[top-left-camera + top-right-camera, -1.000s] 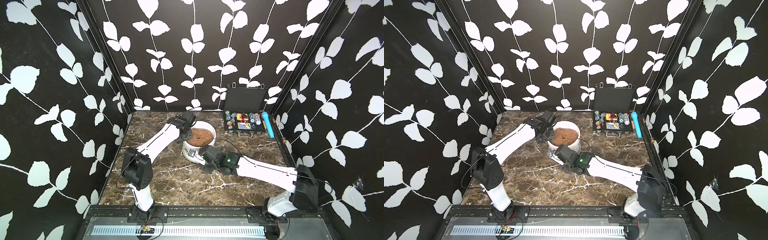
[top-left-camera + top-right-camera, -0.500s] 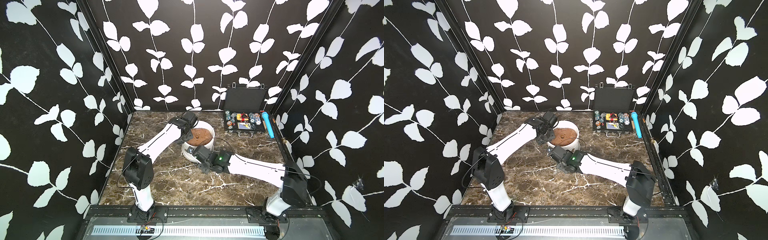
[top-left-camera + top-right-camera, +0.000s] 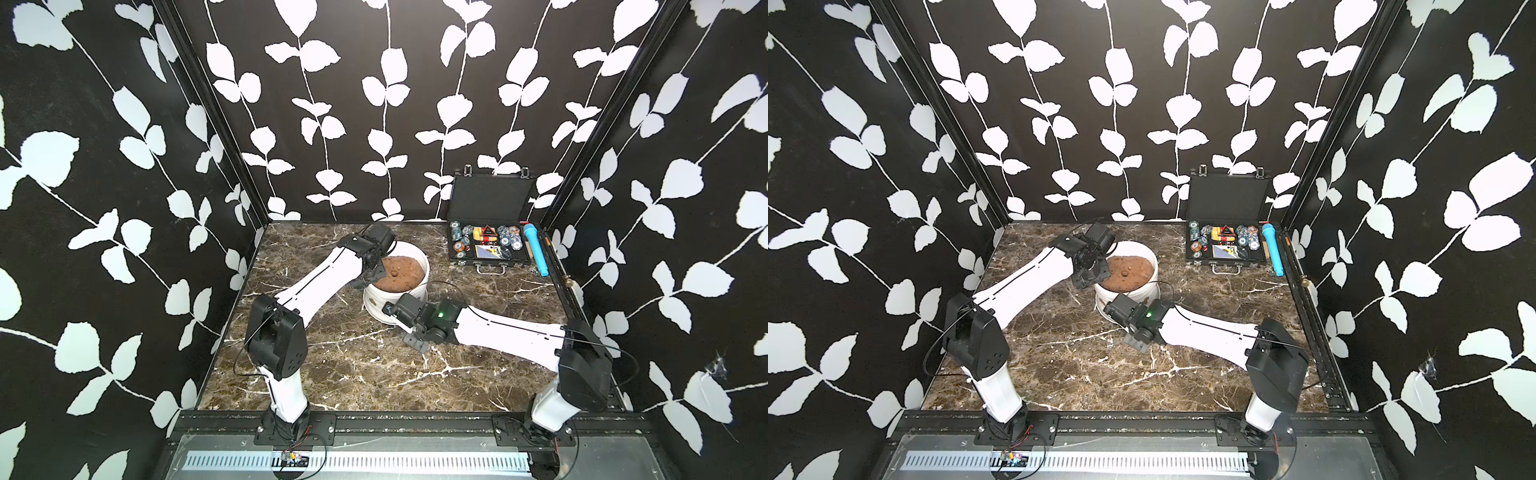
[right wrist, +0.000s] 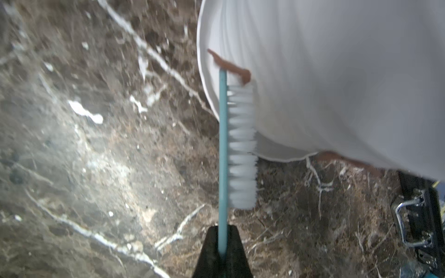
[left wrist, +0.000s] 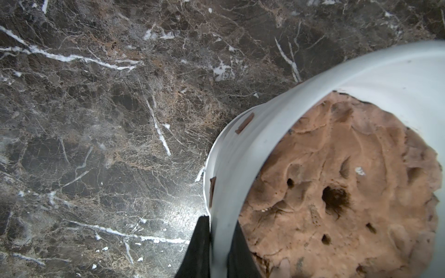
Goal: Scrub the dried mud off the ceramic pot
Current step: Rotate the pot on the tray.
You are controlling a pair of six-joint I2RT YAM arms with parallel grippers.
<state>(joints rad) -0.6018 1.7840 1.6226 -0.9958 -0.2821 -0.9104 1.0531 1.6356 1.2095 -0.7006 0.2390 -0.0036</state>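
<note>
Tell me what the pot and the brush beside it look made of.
The pot: glazed ceramic by its look, white and smooth with faint ribs and a soft sheen; hard plastic cannot be ruled out. The brush: thin teal handle, probably plastic, with tufts of white, likely nylon, bristles.

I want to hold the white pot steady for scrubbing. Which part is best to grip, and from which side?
Grip the pot by its thick rim, from above on the side away from the brush, one finger inside, one outside. The body looks too wide for the jaws, and the brown filling seems to leave room inside the wall. The left gripper holds it this way.
</note>
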